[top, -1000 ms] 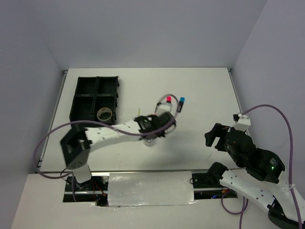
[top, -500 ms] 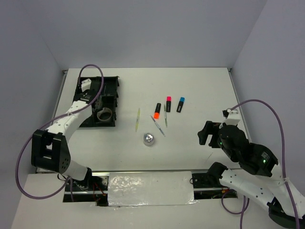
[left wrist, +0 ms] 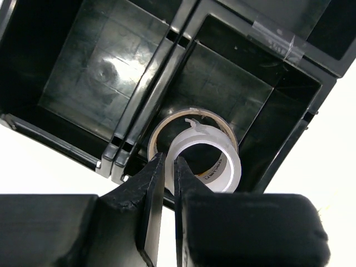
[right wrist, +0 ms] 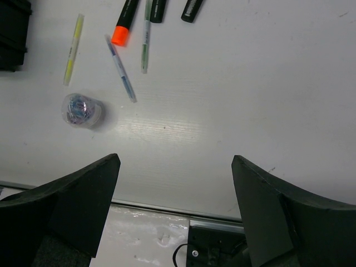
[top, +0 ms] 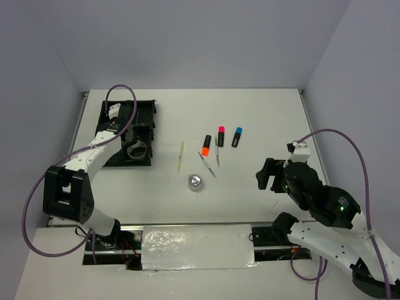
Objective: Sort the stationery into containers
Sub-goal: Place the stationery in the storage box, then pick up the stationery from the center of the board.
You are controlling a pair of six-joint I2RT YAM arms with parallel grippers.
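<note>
My left gripper (left wrist: 169, 158) is shut on the wall of a white tape roll (left wrist: 222, 167) and holds it over the near right compartment of the black tray (left wrist: 167, 50). A second tape roll (left wrist: 192, 115) lies in that compartment, and shows from above (top: 137, 150). From above, the left gripper (top: 127, 125) is over the tray (top: 150, 112). On the table lie the orange (top: 205, 145), pink (top: 220, 135) and blue (top: 237, 137) highlighters, a yellow pen (top: 180, 156), two thin pens (top: 209, 166) and a silvery round piece (top: 195, 182). My right gripper (top: 269, 176) is open and empty.
The right wrist view shows the orange highlighter (right wrist: 123, 22), yellow pen (right wrist: 73, 49), blue pen (right wrist: 120, 68) and round piece (right wrist: 82, 110) ahead of the open right gripper (right wrist: 175, 161). The table's near edge and a foil-covered strip (top: 197, 247) lie below.
My left arm swung from the middle of the table to the tray a second ago and has since held almost still. My right gripper has drifted a little to the left.
</note>
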